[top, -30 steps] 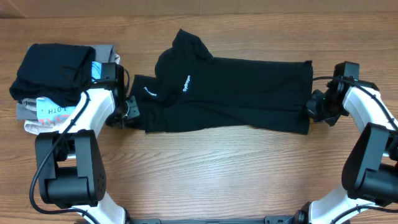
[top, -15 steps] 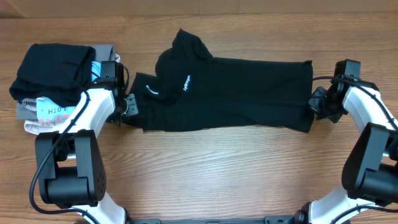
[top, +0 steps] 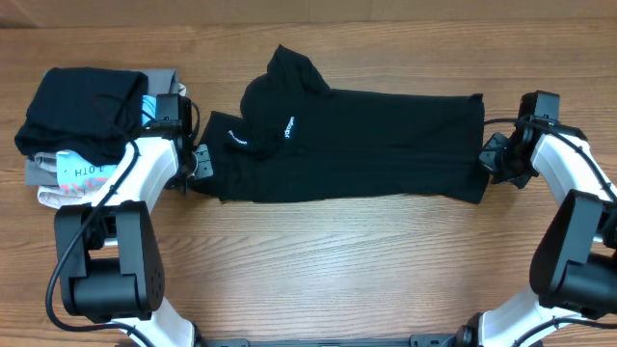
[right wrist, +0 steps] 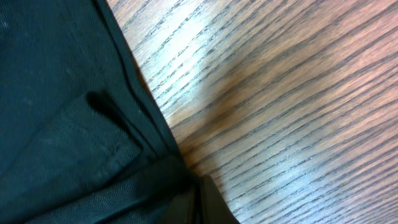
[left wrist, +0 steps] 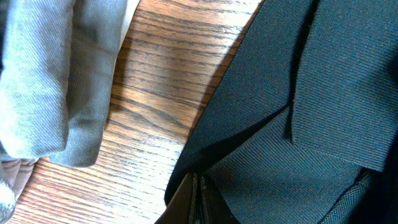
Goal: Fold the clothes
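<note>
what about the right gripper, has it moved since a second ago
Yes, slightly. The right gripper, shut on the end of the black T-shirt, has shifted a little toward the far edge of the table.

You're looking at a matt, finely knitted black T-shirt (top: 366, 145) on a wood-grain table (top: 337, 270) with a faint sheen; at its left edge, the grey garment (left wrist: 56, 74) is soft, finely ribbed cloth.

White shells are seen on the left arm (top: 130, 178) and right arm (top: 571, 159); black joint housings (top: 106, 280) and thin black cables (top: 58, 260) are noted.
</note>
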`<act>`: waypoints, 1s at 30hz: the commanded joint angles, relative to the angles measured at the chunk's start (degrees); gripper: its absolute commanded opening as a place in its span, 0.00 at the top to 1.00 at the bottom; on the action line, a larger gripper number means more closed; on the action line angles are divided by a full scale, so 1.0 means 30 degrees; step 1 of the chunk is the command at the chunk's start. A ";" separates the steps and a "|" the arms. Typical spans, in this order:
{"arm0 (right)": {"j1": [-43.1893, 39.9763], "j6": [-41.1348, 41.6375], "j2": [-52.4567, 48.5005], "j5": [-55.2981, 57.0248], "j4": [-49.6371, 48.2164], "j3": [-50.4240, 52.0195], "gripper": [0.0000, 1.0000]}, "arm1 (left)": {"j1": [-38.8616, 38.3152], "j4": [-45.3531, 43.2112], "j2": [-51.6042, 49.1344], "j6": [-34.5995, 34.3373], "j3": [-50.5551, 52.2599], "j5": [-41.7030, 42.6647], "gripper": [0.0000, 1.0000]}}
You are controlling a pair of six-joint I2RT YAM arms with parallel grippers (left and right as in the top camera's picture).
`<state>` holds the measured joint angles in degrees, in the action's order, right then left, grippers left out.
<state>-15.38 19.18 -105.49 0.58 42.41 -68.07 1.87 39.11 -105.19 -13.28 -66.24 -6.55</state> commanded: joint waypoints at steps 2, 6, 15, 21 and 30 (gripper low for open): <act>-0.0080 -0.0109 -0.0182 0.1304 -0.0328 -0.0204 0.96 | 0.0000 -0.0291 -0.0226 0.0357 0.0146 -0.1180 0.96; -0.0080 -0.0109 -0.0321 0.1297 -0.0568 -0.0204 0.96 | 0.0000 -0.0772 -0.0226 0.0364 0.0146 -0.1698 0.96; -0.0080 -0.0109 -0.0364 0.1297 -0.0780 -0.0189 0.96 | 0.0000 -0.1042 -0.0226 0.0364 0.0146 -0.1960 0.96; -0.0080 -0.0109 -0.0364 0.1282 -0.1180 -0.0204 0.85 | 0.0000 -0.0444 -0.0219 0.0342 -0.0036 -0.1727 0.73; -0.0073 -0.1056 -0.0270 -0.1202 0.0714 -0.4007 0.35 | -0.0007 0.4656 0.0590 0.0073 -0.5952 0.0801 0.55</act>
<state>-15.40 18.39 -106.50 2.39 42.83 -72.49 1.87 50.06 -105.25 -12.91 -75.31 -8.19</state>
